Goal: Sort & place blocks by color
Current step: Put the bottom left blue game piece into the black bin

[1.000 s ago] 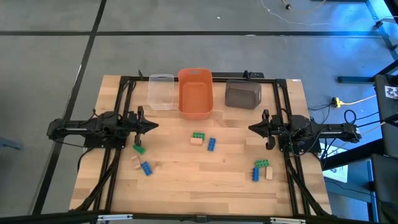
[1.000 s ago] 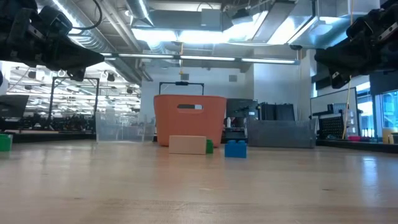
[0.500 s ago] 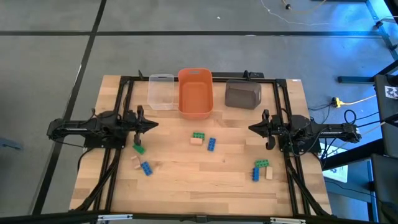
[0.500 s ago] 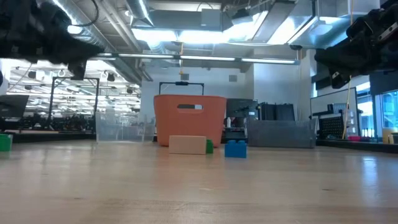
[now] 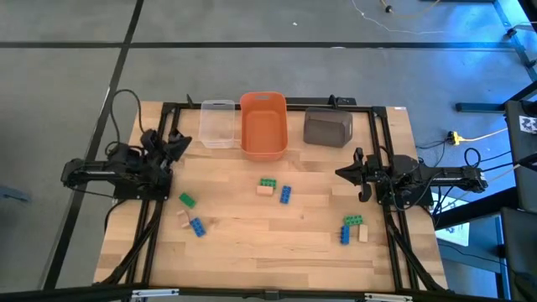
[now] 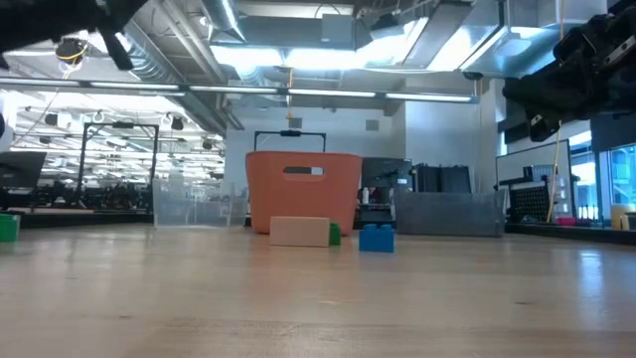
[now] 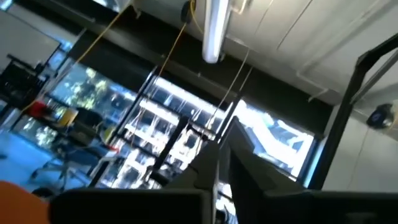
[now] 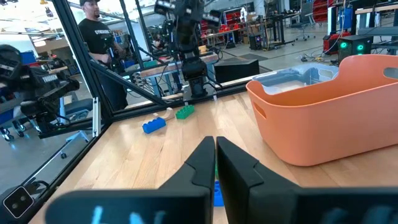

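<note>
— So, starting at the left: where is the left tool (image 5: pixel 178 140)?

— Raised and angled toward the clear bin (image 5: pixel 217 122), off the surface (image 5: pixel 252 226). Its own camera looks up at ceiling lights, and the two fingers (image 7: pixel 208 177) lie nearly together with only a thin slit between them; nothing is pinched.

— And the blocks near it?

— A green block (image 5: pixel 187 200) lies alone just inboard of that arm. Nearer the front edge sit a tan block (image 5: pixel 182 216) and a blue block (image 5: pixel 197 227), close together.

— The bins?

— Along the far edge, left to right: the clear bin, the orange bin (image 5: pixel 263 124) touching or almost touching it, then the grey bin (image 5: pixel 327 127) a little apart. No block shows in any of them from above.

— Middle of the surface?

— A green block (image 5: pixel 268 182) touching a tan one (image 5: pixel 265 190), with a blue block (image 5: pixel 286 195) just beside them. The level view shows the same three in front of the orange bin.

— Further right?

— A third cluster: green (image 5: pixel 354 221) above, blue (image 5: pixel 345 234) and tan (image 5: pixel 363 233) below it, all close together.

— And the right tool (image 5: pixel 342 173)?

— It hangs over the right side, pointing inward toward the middle, well apart from every block. Its fingers (image 8: pixel 202 163) are pressed together and empty. A person stands in the room beyond.
</note>
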